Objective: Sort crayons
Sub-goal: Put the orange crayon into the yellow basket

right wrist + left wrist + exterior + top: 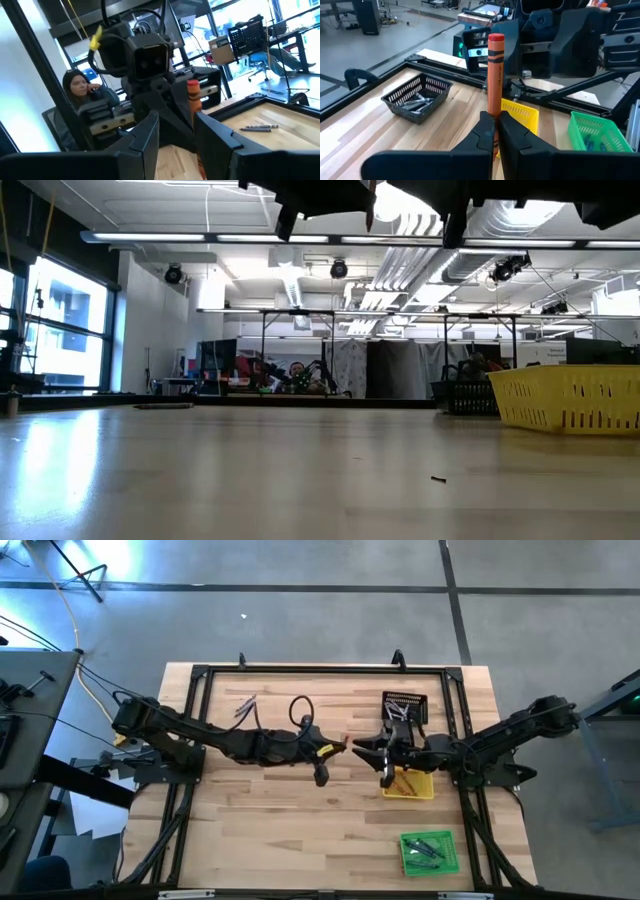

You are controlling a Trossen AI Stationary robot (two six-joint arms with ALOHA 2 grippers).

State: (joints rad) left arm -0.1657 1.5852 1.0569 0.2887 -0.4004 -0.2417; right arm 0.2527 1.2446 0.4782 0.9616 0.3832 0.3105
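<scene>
I observe the left hand point(496, 131) raised over the middle of the counter point(290, 820), its fingers clamped tight on the lower end of an orange-red crayon point(494, 75), which stands upright between them. The right hand point(176, 131) faces it at close range with its fingers partly open and nothing gripped; the crayon's tip stands in line with that gap, but I cannot tell whether it lies between the fingers. Below the right hand sits the yellow tray point(410, 783), with orange crayons inside. The black tray point(404, 704) holds grey crayons, the green tray point(430, 851) holds dark ones. A few loose grey crayons point(245, 706) lie on the counter's far left part.
</scene>
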